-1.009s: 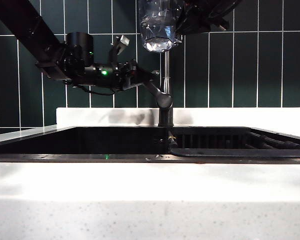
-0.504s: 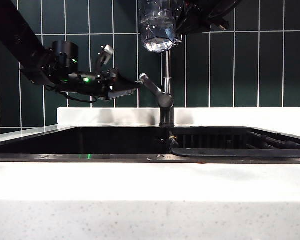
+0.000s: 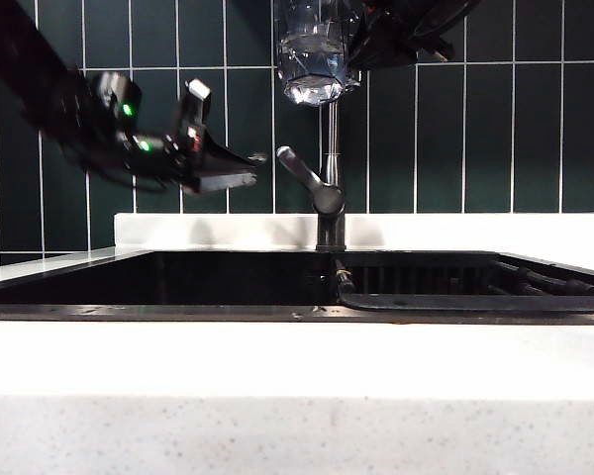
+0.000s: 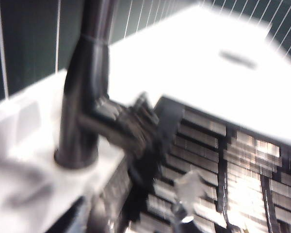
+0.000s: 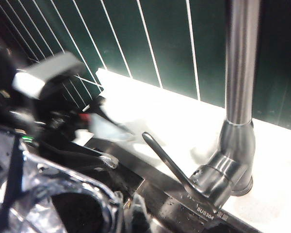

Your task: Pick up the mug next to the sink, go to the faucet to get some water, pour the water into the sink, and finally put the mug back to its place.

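The clear faceted mug (image 3: 315, 59) hangs upright at the top of the exterior view, beside the top of the faucet pipe (image 3: 330, 134). My right gripper (image 3: 361, 45) is shut on its wall. In the right wrist view the mug rim (image 5: 63, 191) sits by the right gripper (image 5: 128, 211), to the lower left of the grey lever (image 5: 167, 162) and the faucet (image 5: 240, 73). My left gripper (image 3: 246, 168) hovers over the black sink (image 3: 228, 282), a short way left of the lever (image 3: 302, 173). It is blurred, its fingers apart with nothing between them. The left wrist view shows the faucet (image 4: 85, 97) close by.
White speckled countertop (image 3: 297, 396) runs along the front and behind the basin (image 3: 475, 230). A slatted rack (image 3: 455, 282) fills the sink's right half. Dark green wall tiles (image 3: 515, 129) stand behind.
My left gripper has come off the faucet lever and drawn back to the left, turning as it went. The right gripper and mug have stayed put.
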